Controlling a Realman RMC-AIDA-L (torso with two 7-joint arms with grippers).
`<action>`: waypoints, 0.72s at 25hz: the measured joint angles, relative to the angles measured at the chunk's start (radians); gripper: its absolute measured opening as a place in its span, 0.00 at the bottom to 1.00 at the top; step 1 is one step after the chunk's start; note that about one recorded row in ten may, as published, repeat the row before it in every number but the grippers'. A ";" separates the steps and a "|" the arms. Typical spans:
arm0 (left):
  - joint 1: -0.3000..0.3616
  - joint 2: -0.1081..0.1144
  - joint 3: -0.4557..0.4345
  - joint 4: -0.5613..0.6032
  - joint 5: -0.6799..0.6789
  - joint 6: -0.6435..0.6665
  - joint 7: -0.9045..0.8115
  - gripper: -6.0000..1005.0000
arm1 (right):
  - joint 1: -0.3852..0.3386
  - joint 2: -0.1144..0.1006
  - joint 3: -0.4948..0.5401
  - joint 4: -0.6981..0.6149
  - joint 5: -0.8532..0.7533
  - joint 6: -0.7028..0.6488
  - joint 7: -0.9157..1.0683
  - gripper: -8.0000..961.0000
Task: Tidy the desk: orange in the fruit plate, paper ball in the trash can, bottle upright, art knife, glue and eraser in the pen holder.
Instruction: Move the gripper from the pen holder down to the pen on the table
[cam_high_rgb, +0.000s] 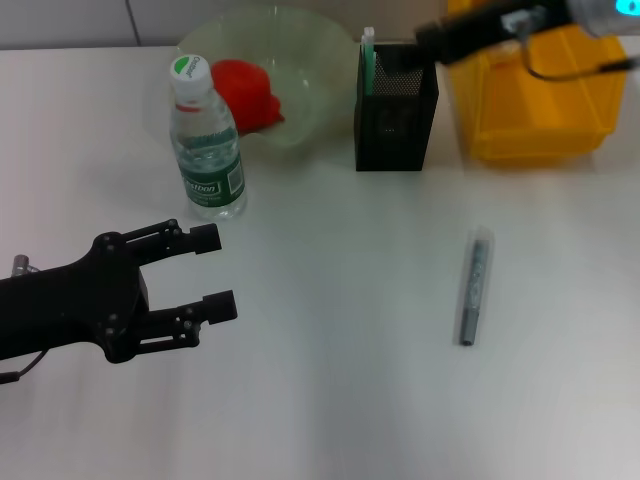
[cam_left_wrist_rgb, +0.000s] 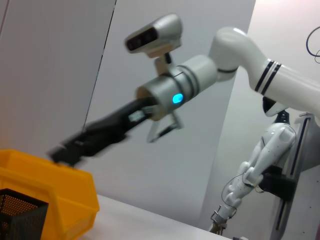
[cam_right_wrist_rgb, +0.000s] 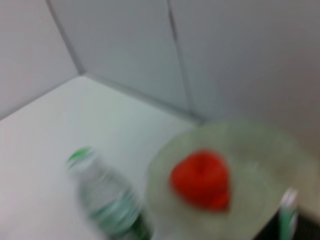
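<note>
Fruit plate: the pale green plate (cam_high_rgb: 300, 60) sits at the upper middle of the head view with the orange (cam_high_rgb: 245, 92), reddish in colour, already lying in it; this step looks done.
Bottle: the water bottle (cam_high_rgb: 205, 140) stands upright, cap on top, just in front of the plate's left side; done.
Pen holder: the black mesh holder (cam_high_rgb: 397, 110) stands right of the plate; a green-and-white stick (cam_high_rgb: 368, 60) pokes out of its left corner. Whether that is the glue or the eraser, I cannot tell.
Trash can: the yellow bin (cam_high_rgb: 540, 95) fills the upper right; its inside is not visible, and no paper ball lies on the desk.
Left to do: a grey pen-shaped item (cam_high_rgb: 475, 285), probably the art knife, lies flat at centre right, well apart from the holder.
Left gripper (cam_high_rgb: 212, 272): lower left, fingers spread, holding nothing.
Right gripper (cam_high_rgb: 430, 40): top of the frame, over the pen holder's rim; finger state cannot be told.
</note>
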 joint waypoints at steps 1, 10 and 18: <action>-0.001 -0.001 0.001 0.000 0.000 0.000 0.000 0.78 | 0.008 -0.006 0.027 -0.019 -0.013 -0.076 0.026 0.64; -0.002 -0.001 0.001 0.003 0.000 0.002 0.003 0.78 | 0.096 -0.010 0.006 0.029 -0.336 -0.413 0.197 0.65; -0.002 -0.005 0.001 0.005 0.001 0.002 0.011 0.78 | 0.097 0.008 -0.203 0.105 -0.402 -0.339 0.271 0.64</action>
